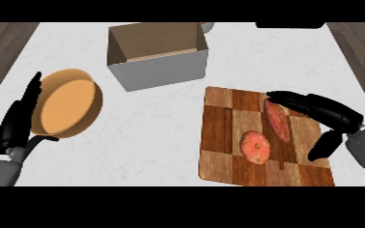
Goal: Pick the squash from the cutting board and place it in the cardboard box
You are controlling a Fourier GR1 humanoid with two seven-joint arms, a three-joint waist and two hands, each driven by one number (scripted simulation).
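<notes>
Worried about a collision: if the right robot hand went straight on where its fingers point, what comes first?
Likely the long reddish vegetable on the cutting board, lying just ahead of the right robot hand; depth unclear.

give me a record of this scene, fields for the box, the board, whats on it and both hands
box: cardboard box, open, far middle of the counter
board: cutting board, near right
on board: round orange vegetable; long red vegetable beside it
right: right hand open over the board's right side, fingers by the long red vegetable's far end
left: left hand open, resting at the left edge beside an orange pan
</notes>
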